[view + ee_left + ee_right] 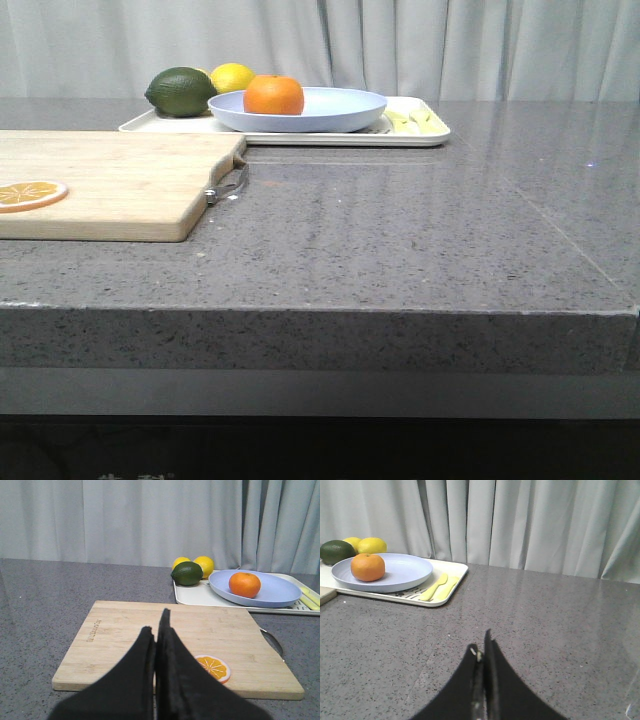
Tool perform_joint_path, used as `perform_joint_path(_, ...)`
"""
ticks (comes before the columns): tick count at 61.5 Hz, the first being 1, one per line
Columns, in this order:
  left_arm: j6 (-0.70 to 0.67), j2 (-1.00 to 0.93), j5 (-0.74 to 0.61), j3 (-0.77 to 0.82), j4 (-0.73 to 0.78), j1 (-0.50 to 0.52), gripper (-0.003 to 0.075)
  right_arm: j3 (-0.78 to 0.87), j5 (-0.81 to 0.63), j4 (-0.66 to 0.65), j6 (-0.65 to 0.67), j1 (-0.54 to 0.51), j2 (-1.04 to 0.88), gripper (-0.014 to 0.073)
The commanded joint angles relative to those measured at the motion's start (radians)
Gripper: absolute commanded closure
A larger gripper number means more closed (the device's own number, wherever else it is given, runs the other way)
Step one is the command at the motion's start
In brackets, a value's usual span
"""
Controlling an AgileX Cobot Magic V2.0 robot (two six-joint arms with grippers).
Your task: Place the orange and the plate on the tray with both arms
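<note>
The orange (273,95) lies in the pale lavender-blue plate (340,112), and the plate rests on the cream-white tray (420,137) at the back of the table. They also show in the left wrist view, orange (244,584), plate (277,590), tray (192,595), and in the right wrist view, orange (367,567), plate (405,570), tray (455,575). My left gripper (156,625) is shut and empty above the wooden cutting board. My right gripper (481,647) is shut and empty over bare table, well short of the tray. Neither gripper shows in the front view.
A light wooden cutting board (120,185) with an orange slice (30,194) lies at the front left. A dark green lime (181,91) and two yellow lemons (233,77) sit on the tray's left end. Yellow cutlery (437,586) lies on the tray's right end.
</note>
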Motion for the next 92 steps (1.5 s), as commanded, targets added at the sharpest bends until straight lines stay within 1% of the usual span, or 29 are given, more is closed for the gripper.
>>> perform_joint_path(1, -0.007, 0.014, -0.09, -0.025, -0.007, 0.001, 0.0738, -0.025, -0.089, 0.007, -0.011, 0.0, 0.007, 0.0655)
perform_joint_path(22, -0.007, 0.012, -0.094, -0.023, -0.007, 0.001, 0.0738, -0.025, -0.089, 0.007, -0.011, 0.0, 0.007, 0.0655)
perform_joint_path(35, -0.007, -0.024, -0.139, 0.09, -0.007, 0.004, 0.0738, -0.025, -0.088, 0.007, -0.011, -0.001, 0.007, 0.0655)
perform_joint_path(44, -0.007, -0.024, -0.219, 0.193, -0.007, 0.004, 0.0738, -0.025, -0.088, 0.007, -0.011, -0.001, 0.007, 0.0655)
perform_joint_path(53, -0.007, -0.024, -0.343, 0.299, -0.007, 0.004, 0.0738, -0.025, -0.088, 0.007, -0.011, -0.001, 0.007, 0.0655)
perform_joint_path(60, -0.007, -0.024, -0.429, 0.354, -0.007, 0.004, 0.0738, -0.025, -0.088, 0.007, -0.011, -0.001, 0.007, 0.0655)
perform_joint_path(66, -0.007, -0.024, -0.474, 0.388, -0.007, 0.004, 0.0738, -0.025, -0.088, 0.007, -0.011, -0.001, 0.007, 0.0655)
perform_joint_path(92, -0.007, -0.024, -0.458, 0.392, -0.007, 0.004, 0.0738, -0.025, -0.088, 0.007, -0.011, -0.001, 0.007, 0.0655)
